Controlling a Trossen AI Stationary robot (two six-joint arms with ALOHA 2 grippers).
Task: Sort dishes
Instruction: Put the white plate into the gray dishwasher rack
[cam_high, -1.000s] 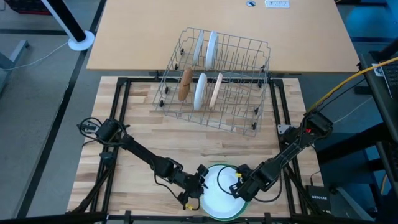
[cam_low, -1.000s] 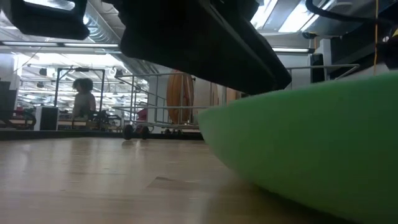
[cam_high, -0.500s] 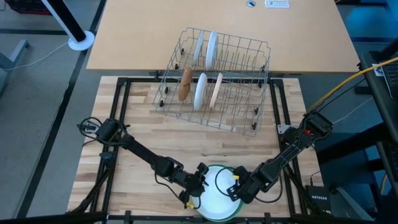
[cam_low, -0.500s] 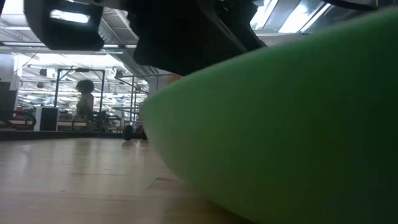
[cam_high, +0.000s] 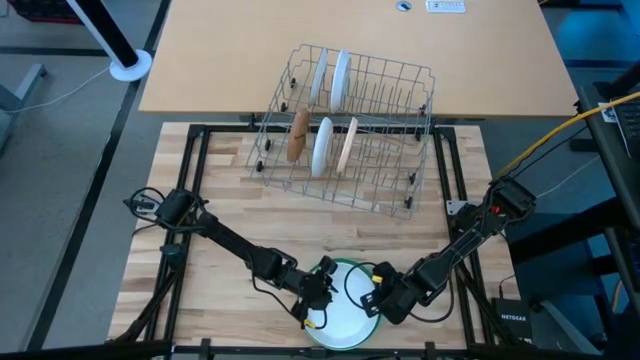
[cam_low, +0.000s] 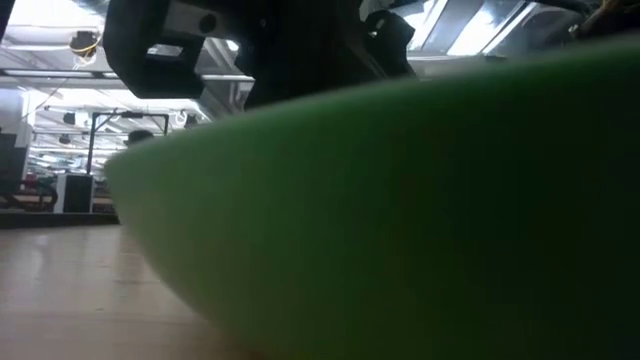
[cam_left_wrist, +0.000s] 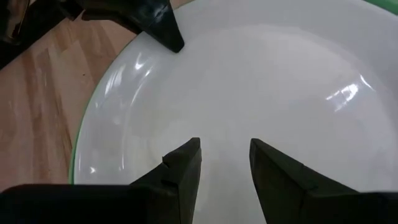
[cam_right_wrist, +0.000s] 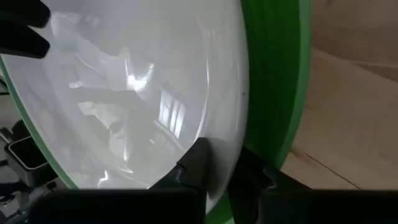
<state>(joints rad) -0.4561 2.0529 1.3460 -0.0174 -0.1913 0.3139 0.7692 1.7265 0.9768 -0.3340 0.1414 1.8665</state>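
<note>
Left end effector (cam_high: 322, 298) is poised with fingers parted over the white plate's (cam_high: 340, 320) left edge, holding nothing, likely to steady it | white plate is nested in the green plate (cam_right_wrist: 273, 81) at the tabletop's (cam_high: 230, 210) near edge | right end effector (cam_high: 372, 300) is pinched on the white plate's rim, seemingly to lift it clear | rack (cam_high: 400, 120): five plates are counted upright, two brown, three white
</note>
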